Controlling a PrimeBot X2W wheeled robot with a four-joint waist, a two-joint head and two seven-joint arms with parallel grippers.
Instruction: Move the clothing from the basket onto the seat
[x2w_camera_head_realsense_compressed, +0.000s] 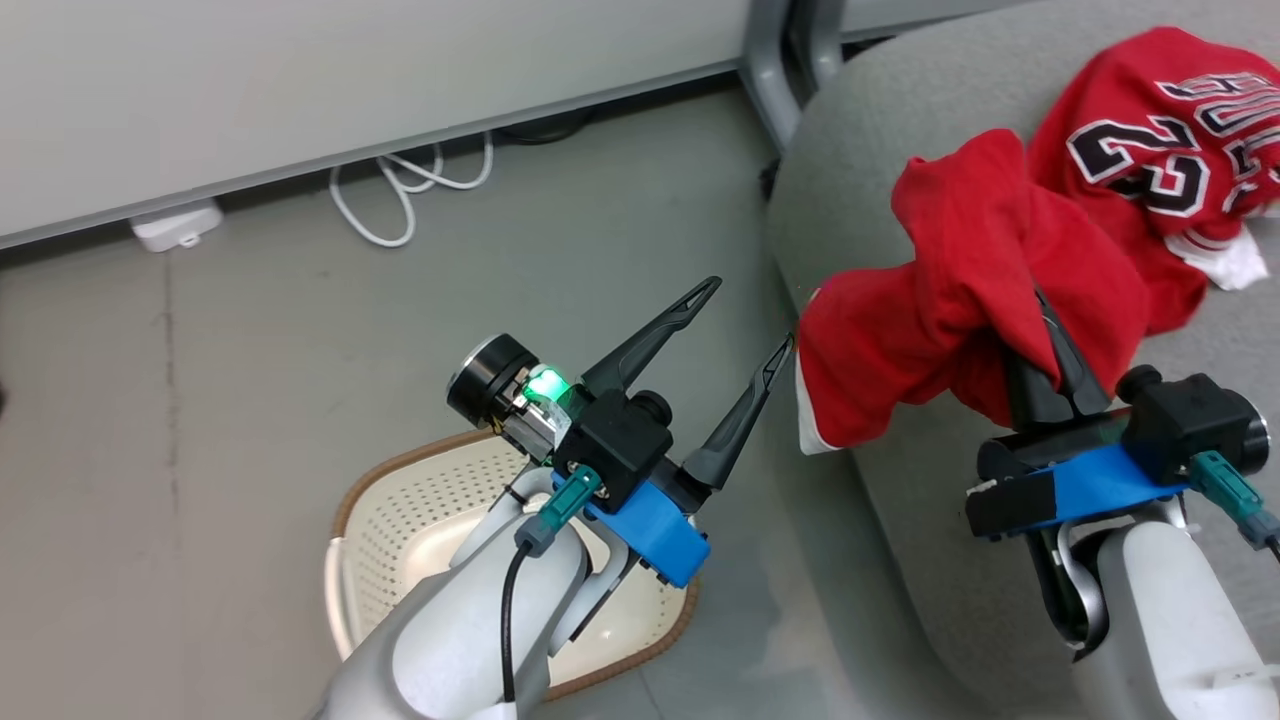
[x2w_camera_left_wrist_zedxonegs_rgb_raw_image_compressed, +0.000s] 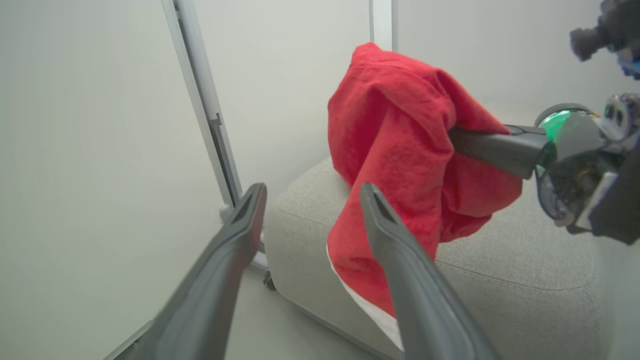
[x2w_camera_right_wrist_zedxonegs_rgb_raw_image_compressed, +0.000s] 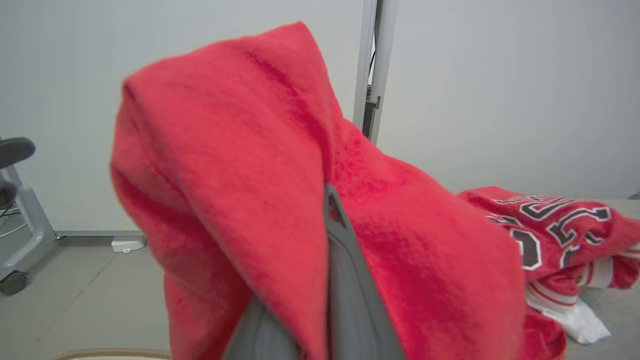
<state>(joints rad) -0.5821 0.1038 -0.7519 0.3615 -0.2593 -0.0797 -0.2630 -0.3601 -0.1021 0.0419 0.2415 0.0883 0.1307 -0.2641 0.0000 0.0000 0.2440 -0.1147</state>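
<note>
My right gripper (x2w_camera_head_realsense_compressed: 1045, 372) is shut on the plain red garment (x2w_camera_head_realsense_compressed: 940, 300), which drapes over its fingers and hangs down the left edge of the light-grey seat (x2w_camera_head_realsense_compressed: 900, 500). The right wrist view has this garment (x2w_camera_right_wrist_zedxonegs_rgb_raw_image_compressed: 240, 165) wrapped around the gripper (x2w_camera_right_wrist_zedxonegs_rgb_raw_image_compressed: 332, 215). The red "23" jersey (x2w_camera_head_realsense_compressed: 1150, 130) lies crumpled on the seat further back, and the jersey (x2w_camera_right_wrist_zedxonegs_rgb_raw_image_compressed: 550, 225) lies to the right in the right wrist view. My left gripper (x2w_camera_head_realsense_compressed: 750, 314) stands open over the floor, just left of the hanging cloth (x2w_camera_left_wrist_zedxonegs_rgb_raw_image_compressed: 395, 130). The cream basket (x2w_camera_head_realsense_compressed: 400, 520) sits on the floor under my left arm, partly hidden.
A white cable (x2w_camera_head_realsense_compressed: 400, 200) and a white adapter (x2w_camera_head_realsense_compressed: 175, 225) lie on the floor along the wall. Grey metal legs (x2w_camera_head_realsense_compressed: 780, 60) stand behind the seat's corner. A chair base with a castor (x2w_camera_right_wrist_zedxonegs_rgb_raw_image_compressed: 15, 280) stands at the left in the right wrist view.
</note>
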